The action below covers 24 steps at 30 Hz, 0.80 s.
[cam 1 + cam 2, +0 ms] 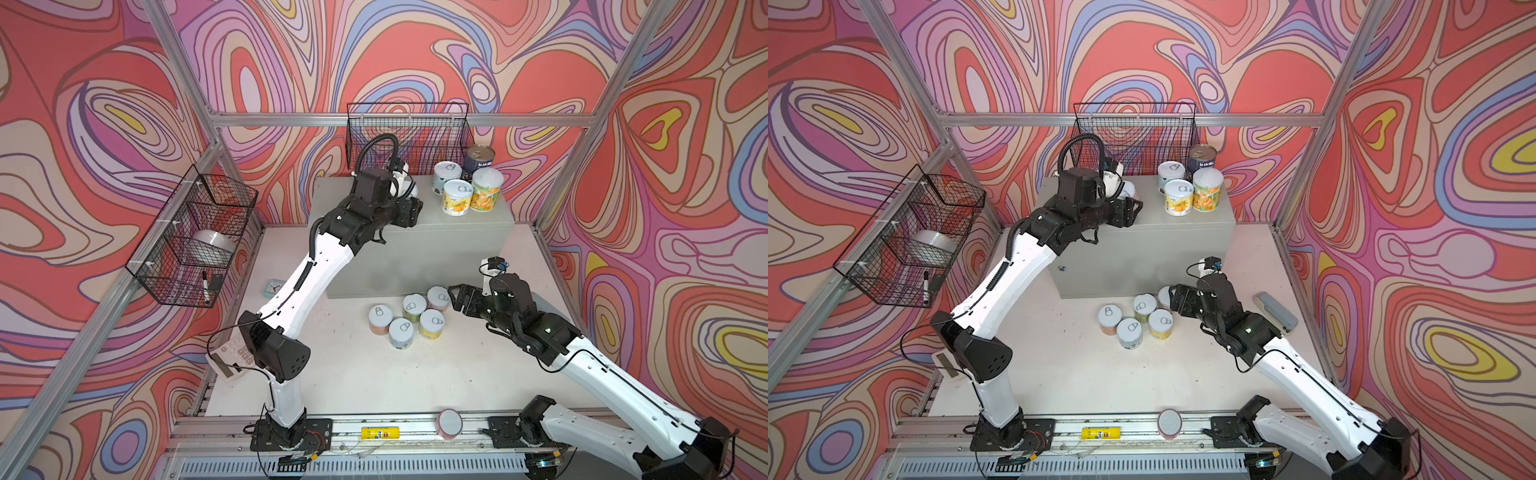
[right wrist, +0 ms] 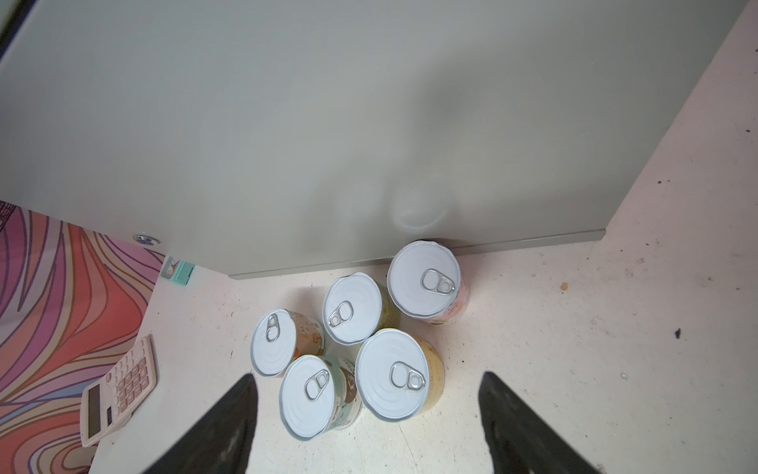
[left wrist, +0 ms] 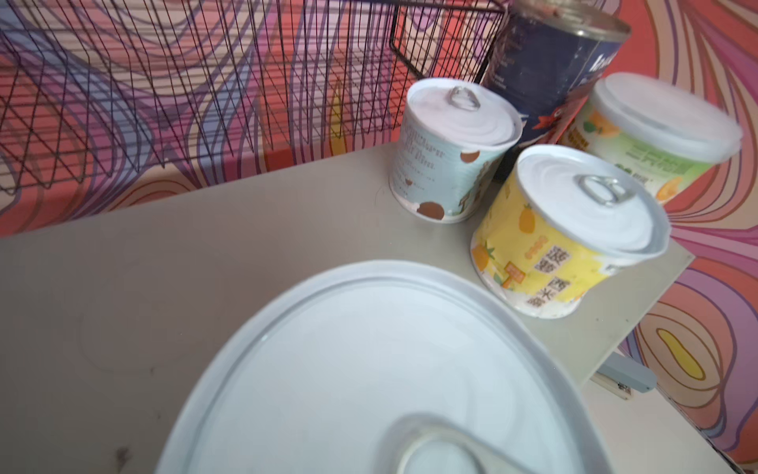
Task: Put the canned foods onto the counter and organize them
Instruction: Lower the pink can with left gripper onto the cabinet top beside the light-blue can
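Note:
The counter [image 1: 332,199] is a grey metal box at the back. On its right end stand a teal can [image 1: 446,176], a dark-blue can [image 1: 480,160], a yellow can [image 1: 457,197] and an orange-fruit can [image 1: 487,189]. My left gripper [image 1: 409,192] is over the counter top, shut on a white-lidded can [image 3: 369,369]; that lid hides the fingers in the left wrist view. Several canned foods [image 1: 411,318] cluster on the white table in front of the counter. My right gripper [image 2: 368,381] hangs open above them, with nothing between its fingers.
A wire basket [image 1: 409,137] hangs behind the counter and another [image 1: 195,232] on the left wall. A small clock [image 1: 274,287] and a calculator [image 1: 230,357] lie at the left, a stapler [image 1: 1277,309] at the right. A pink roll [image 1: 450,423] and yellow tube [image 1: 380,433] sit on the front rail.

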### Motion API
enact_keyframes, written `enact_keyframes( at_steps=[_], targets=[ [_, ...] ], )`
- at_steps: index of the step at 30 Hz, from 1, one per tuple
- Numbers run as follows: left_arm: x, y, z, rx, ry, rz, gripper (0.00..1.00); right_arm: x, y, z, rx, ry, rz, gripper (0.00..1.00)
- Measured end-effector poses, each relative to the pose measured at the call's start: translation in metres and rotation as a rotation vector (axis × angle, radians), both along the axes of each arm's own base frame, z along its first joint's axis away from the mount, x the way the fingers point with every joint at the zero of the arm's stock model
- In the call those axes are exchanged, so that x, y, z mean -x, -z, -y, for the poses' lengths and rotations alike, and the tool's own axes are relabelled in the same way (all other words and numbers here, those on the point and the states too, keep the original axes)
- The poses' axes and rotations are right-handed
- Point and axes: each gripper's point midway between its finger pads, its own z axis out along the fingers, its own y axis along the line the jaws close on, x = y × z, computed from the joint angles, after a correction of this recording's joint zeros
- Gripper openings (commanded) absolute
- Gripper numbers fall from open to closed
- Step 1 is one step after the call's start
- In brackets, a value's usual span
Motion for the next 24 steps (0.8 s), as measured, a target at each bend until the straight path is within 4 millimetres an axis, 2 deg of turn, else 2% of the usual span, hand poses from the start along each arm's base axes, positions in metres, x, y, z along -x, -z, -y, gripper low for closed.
enact_keyframes(
  at_steps=[4,9,14,17,19,20,21,24],
  targets=[
    [-0.013,-0.005,0.008,0.009,0.001,0.018,0.00,0.000,0.000,0.001,0.006,0.002,-0.004,0.87],
    [-0.028,0.000,0.015,-0.006,-0.009,0.023,0.00,-0.003,-0.006,0.001,0.010,0.010,0.008,0.87],
    [-0.032,0.011,0.013,-0.045,-0.025,0.007,0.00,-0.005,-0.008,0.002,0.015,0.015,0.015,0.87],
    [-0.035,0.010,0.012,-0.055,-0.035,0.014,0.01,-0.005,-0.007,0.002,0.019,0.016,0.013,0.87],
    [-0.036,0.010,0.011,-0.059,-0.039,0.018,0.21,-0.006,-0.006,0.001,0.023,0.015,0.009,0.87],
    [-0.037,0.009,0.011,-0.062,-0.041,0.022,0.35,-0.006,-0.005,0.001,0.025,0.015,0.007,0.87],
    [-0.037,0.010,0.011,-0.066,-0.043,0.023,0.45,-0.007,-0.004,0.001,0.027,0.015,0.005,0.87],
    [-0.038,0.011,0.009,-0.077,-0.048,0.025,0.54,-0.007,-0.002,0.001,0.033,0.014,0.002,0.87]
  ],
)
